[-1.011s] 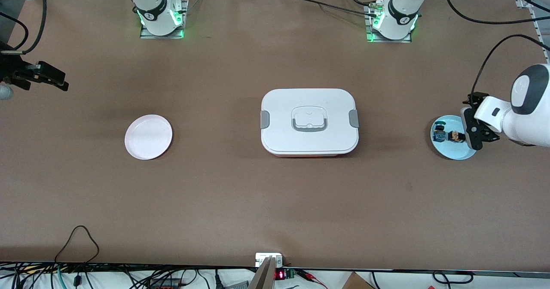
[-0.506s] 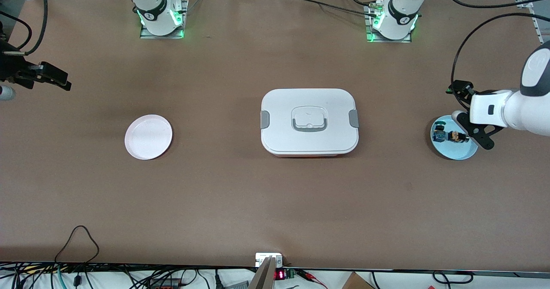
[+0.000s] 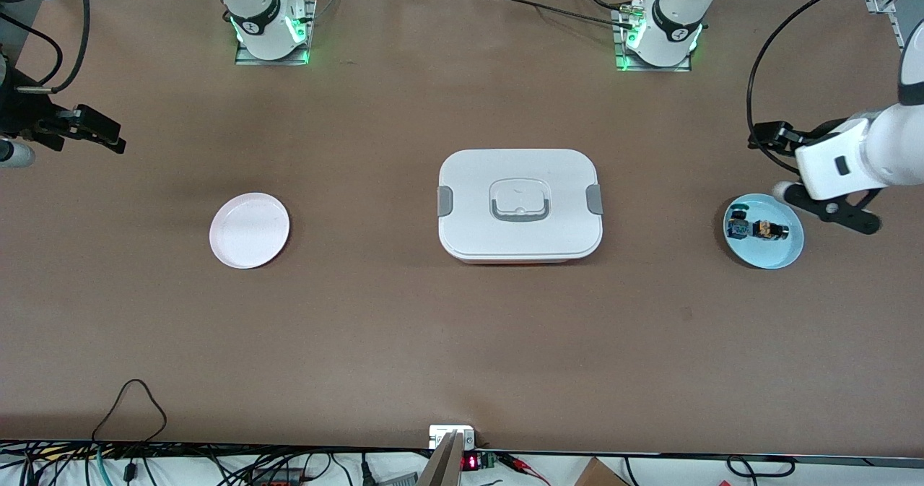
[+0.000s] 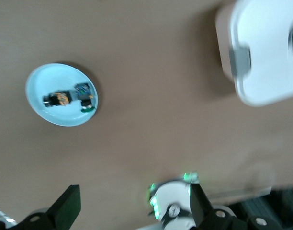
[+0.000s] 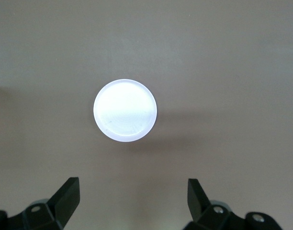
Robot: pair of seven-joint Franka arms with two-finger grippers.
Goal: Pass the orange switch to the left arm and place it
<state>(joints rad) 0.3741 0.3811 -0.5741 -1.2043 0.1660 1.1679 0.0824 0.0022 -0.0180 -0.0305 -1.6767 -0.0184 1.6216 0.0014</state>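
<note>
The orange switch [image 3: 766,230] lies on its side in a light blue plate [image 3: 783,256] at the left arm's end of the table, next to a blue-bodied switch [image 3: 738,224]. My left gripper [image 3: 830,210] hangs open and empty in the air over the plate's edge. In the left wrist view the orange switch [image 4: 60,99] and plate [image 4: 39,79] sit well off from the open left gripper [image 4: 134,205]. The white box [image 3: 520,204] stands mid-table. My right gripper [image 3: 101,133] hovers open over the right arm's end; in the right wrist view the right gripper [image 5: 133,197] is empty.
An empty pale pink plate [image 3: 249,230] lies between the box and the right arm's end, also seen as the pale plate [image 5: 125,110] below the right wrist. The left arm's base [image 3: 660,35] and right arm's base [image 3: 271,27] stand along the table's edge farthest from the front camera.
The left gripper has lifted and swung off the blue plate toward the table's far edge, empty, uncovering the switches. The right gripper has drifted slightly inward.
</note>
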